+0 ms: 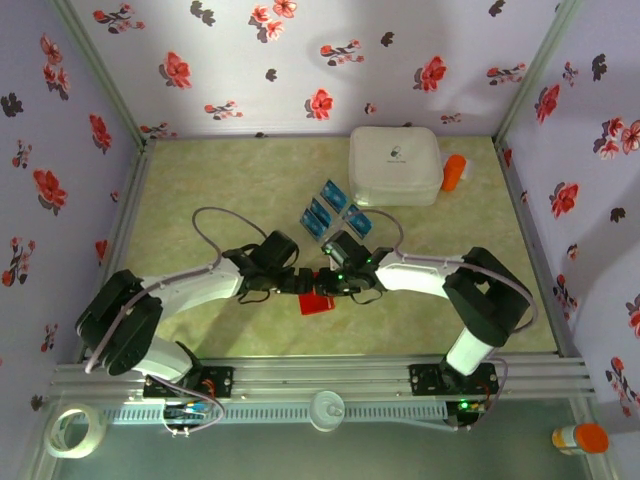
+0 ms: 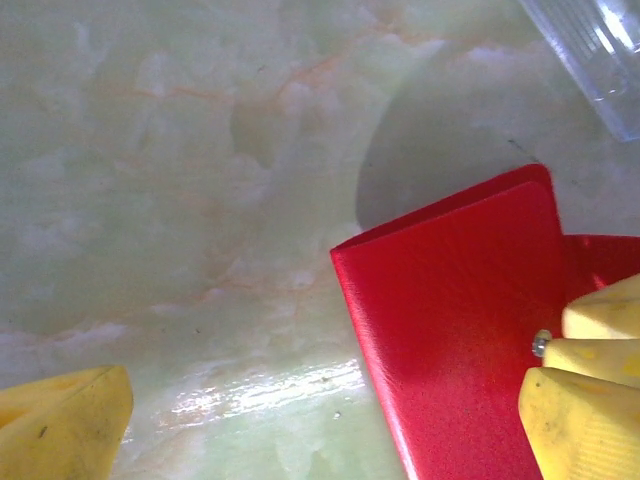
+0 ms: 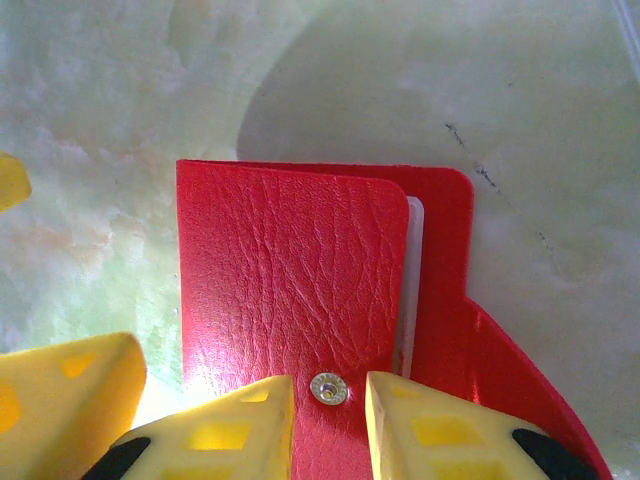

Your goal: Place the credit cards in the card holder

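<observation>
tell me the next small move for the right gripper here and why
Probably lift the top flap of the wallet open with the right gripper: its fingers sit either side of the snap on the folded wallet, and the cards lie apart on the table beyond it.

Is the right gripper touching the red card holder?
Touching. In the right wrist view, the right gripper has both fingertips lying on the red cover of the card holder, one on each side of its snap button, with no gap visible.

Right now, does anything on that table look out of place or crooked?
Nothing damaged or spilled. The credit cards lie loose and slanted near the white box; the card holder lies folded, covers misaligned.
</observation>
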